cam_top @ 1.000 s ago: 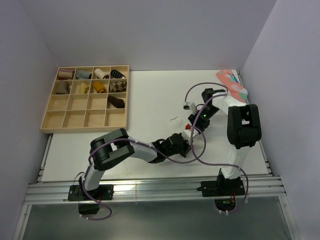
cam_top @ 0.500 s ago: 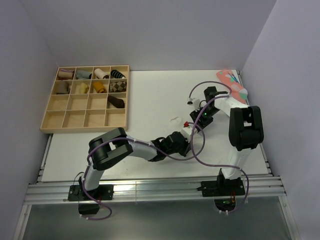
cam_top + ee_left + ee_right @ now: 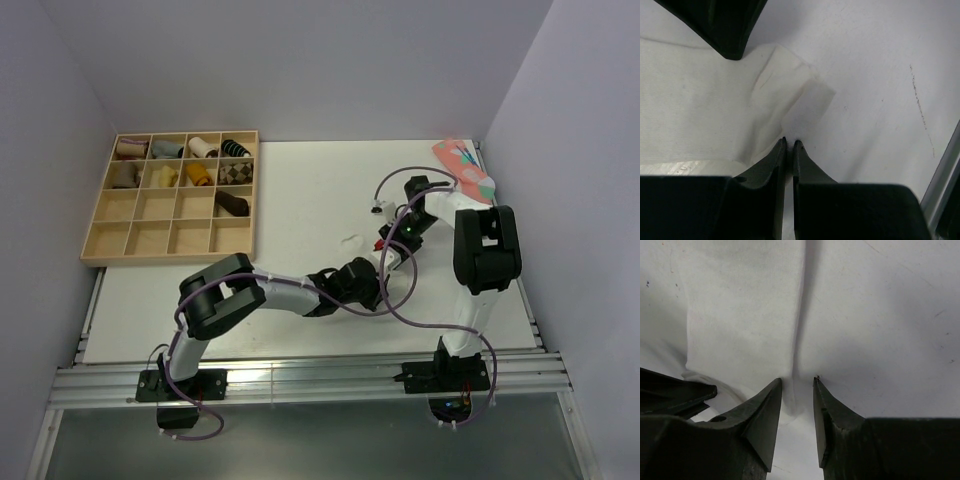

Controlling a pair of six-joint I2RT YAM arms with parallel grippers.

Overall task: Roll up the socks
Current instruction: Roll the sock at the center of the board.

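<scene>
A white sock (image 3: 700, 100) lies flat on the white table and is hard to tell from it in the top view (image 3: 350, 240). My left gripper (image 3: 789, 142) is shut on a folded corner of the sock's edge. My right gripper (image 3: 797, 382) is closing on a raised crease of the same sock (image 3: 740, 315), with its jaws a little apart around the fabric. In the top view the left gripper (image 3: 372, 277) and right gripper (image 3: 385, 248) meet close together at the table's middle right. One right finger (image 3: 730, 25) shows in the left wrist view.
A wooden compartment tray (image 3: 135, 235) with several rolled socks stands at the back left. A pink patterned sock (image 3: 465, 170) lies at the back right corner. The table's edge rail (image 3: 945, 170) runs close to the left gripper.
The right gripper has shifted slightly, both grippers staying together at the sock. The right wrist has turned a little.
</scene>
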